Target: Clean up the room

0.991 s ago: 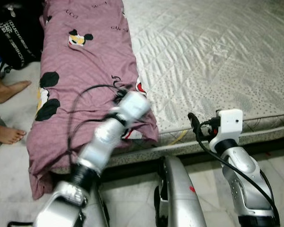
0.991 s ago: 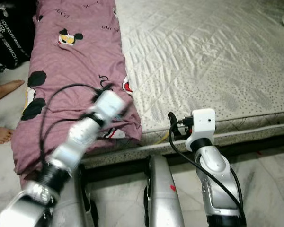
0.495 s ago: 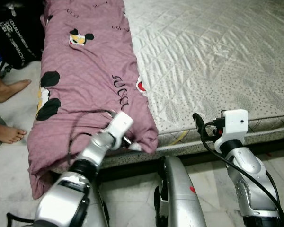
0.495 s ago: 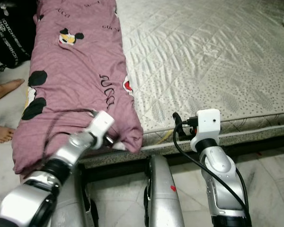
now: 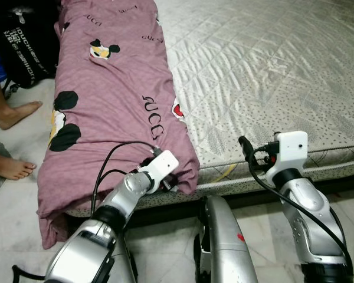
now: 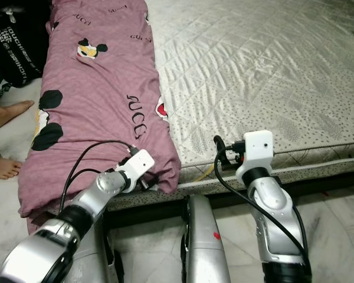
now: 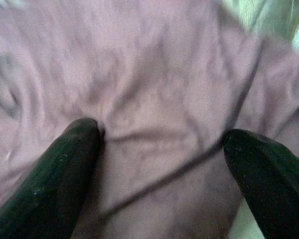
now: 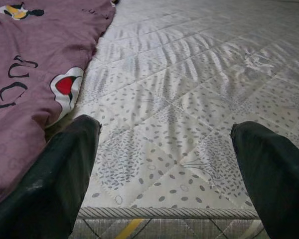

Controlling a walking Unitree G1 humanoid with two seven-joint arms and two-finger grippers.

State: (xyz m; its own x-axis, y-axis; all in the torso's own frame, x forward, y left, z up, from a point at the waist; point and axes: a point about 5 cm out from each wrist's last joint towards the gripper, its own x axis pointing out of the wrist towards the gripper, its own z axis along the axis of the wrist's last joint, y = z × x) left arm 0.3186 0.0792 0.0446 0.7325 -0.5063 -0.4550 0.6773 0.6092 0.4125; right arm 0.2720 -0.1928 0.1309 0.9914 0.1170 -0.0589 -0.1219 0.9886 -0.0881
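Left pincer [image 7: 159,149], fingers spread, presses into the near end of the purple blanket [image 5: 112,100] at the bed's [image 5: 271,76] front edge, having dropped there from higher over the fabric a second ago. Along the bed's left edge the blanket lies lengthwise, its near end draping over the front edge, with bare mattress open to the right. Right pincer [image 8: 172,164] hovers spread at the front edge, slightly shifted since then; a person's bare feet [image 5: 15,141] rest on the floor left of the bed.

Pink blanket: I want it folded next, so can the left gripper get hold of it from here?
Probably yes: the left gripper is open with its fingers already pressed against the pink blanket.
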